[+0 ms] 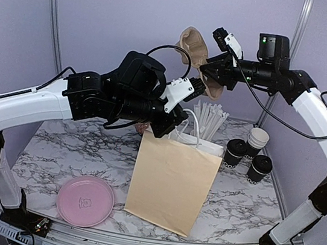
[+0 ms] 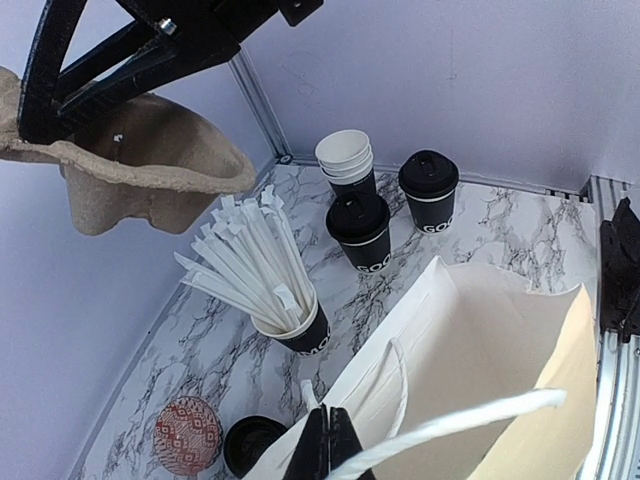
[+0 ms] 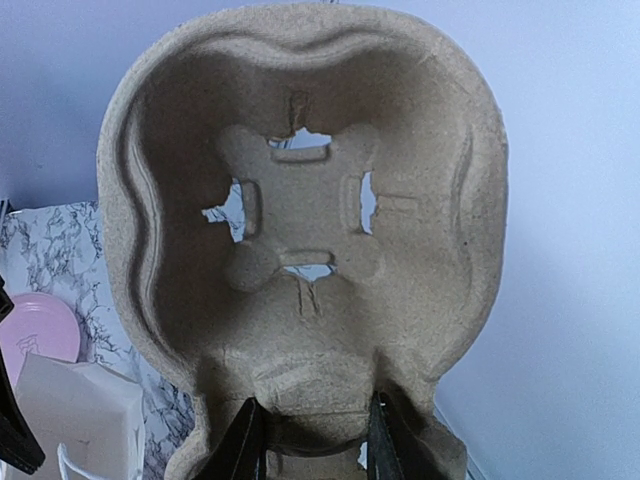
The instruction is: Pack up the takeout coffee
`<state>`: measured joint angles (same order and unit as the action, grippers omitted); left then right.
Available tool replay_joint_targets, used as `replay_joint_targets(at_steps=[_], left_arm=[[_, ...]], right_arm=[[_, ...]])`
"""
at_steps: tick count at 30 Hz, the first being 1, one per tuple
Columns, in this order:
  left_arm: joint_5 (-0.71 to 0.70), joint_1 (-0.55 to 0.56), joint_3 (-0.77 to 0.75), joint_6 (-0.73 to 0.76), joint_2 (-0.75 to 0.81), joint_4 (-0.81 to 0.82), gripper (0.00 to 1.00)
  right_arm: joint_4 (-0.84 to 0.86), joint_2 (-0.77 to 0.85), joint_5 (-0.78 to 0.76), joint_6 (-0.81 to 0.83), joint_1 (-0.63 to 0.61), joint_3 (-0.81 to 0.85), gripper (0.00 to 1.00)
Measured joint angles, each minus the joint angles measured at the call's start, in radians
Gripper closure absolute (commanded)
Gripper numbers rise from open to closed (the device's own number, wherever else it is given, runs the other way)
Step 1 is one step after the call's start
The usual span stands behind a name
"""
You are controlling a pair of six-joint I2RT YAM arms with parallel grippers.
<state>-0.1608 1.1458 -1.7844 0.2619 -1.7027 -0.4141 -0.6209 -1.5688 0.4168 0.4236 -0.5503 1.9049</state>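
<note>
One lidded coffee cup and a second lidded cup stand upright on the marble counter. They are to the right of the open paper bag and just beside a stack of open cups. The left gripper has its jaws closed tight on the handle of the bag. The right gripper holds the brown pulp carrier in the air over the far part of the counter, jaws clamped on its narrow middle. A cup of white straws stands behind the bag.
</note>
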Motion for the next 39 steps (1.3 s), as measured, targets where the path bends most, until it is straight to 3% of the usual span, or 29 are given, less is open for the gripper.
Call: replay_joint_targets(at_steps=[4,9,13,22,28,33,35,39], left_arm=[[-0.038,0.041,0.076,-0.026,0.044,-0.002,0.97],[-0.048,0.134,0.216,-0.075,0.137,-0.021,0.58],[-0.034,0.176,0.238,-0.111,0.185,-0.041,0.38],[0.013,0.188,0.179,-0.111,0.309,-0.178,0.17],[0.049,0.142,0.180,-0.072,0.451,-0.273,0.16],[0.180,-0.065,0.158,-0.026,0.423,-0.303,0.23],[0.230,-0.120,0.144,-0.013,0.378,-0.310,0.29],[0.334,-0.131,0.115,-0.004,0.293,-0.322,0.52]], right_arm=[[0.000,0.000,0.000,0.000,0.000,0.000,0.78],[-0.005,0.000,0.023,-0.001,0.000,0.000,0.77],[-0.031,0.001,0.068,-0.005,0.000,0.000,0.77],[-0.083,0.066,0.129,-0.008,0.000,-0.015,0.77],[-0.092,0.102,0.145,-0.007,0.000,-0.039,0.77],[-0.094,0.102,0.159,-0.008,0.000,-0.052,0.77],[-0.093,0.102,0.163,-0.008,0.000,-0.058,0.77],[-0.092,0.102,0.164,-0.008,0.000,-0.069,0.78]])
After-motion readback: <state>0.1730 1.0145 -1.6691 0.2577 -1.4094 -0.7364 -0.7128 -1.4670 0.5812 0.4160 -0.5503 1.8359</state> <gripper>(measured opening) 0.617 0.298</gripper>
